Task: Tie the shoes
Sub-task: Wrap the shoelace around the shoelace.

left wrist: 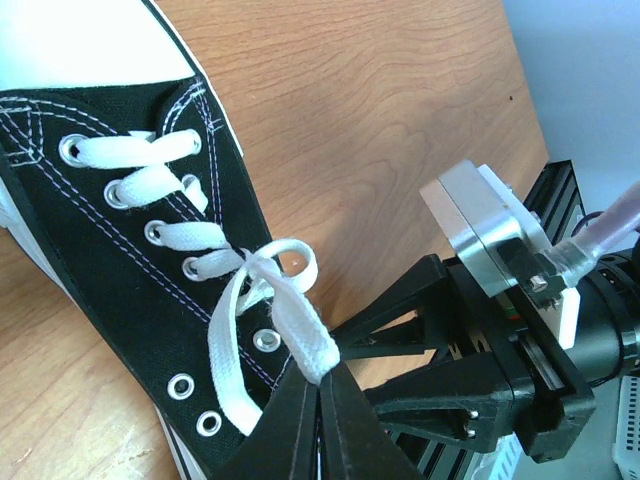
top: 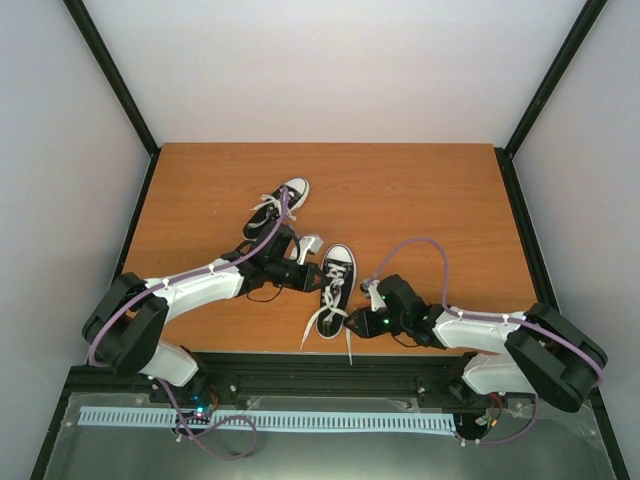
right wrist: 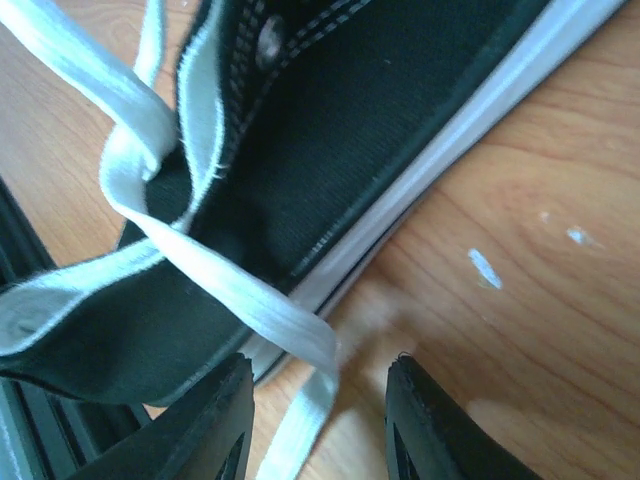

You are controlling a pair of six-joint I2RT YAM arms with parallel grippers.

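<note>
Two black sneakers with white toe caps lie on the wooden table. One shoe (top: 336,275) lies at the centre, and its black side with eyelets shows in the left wrist view (left wrist: 130,260). The other shoe (top: 281,205) lies farther back, partly under my left arm. My left gripper (top: 316,282) is shut on a loop of the centre shoe's white lace (left wrist: 290,320), pinched at its fingertips (left wrist: 322,385). My right gripper (top: 357,324) is open at the shoe's heel end. A lace strand (right wrist: 250,300) runs down between its fingers (right wrist: 215,420), over the shoe's side (right wrist: 380,130).
Loose lace ends (top: 325,328) trail from the centre shoe toward the table's near edge (top: 330,352). My right wrist (left wrist: 500,330) sits close beside my left fingers. Dark frame posts and white walls surround the wooden table (top: 440,200).
</note>
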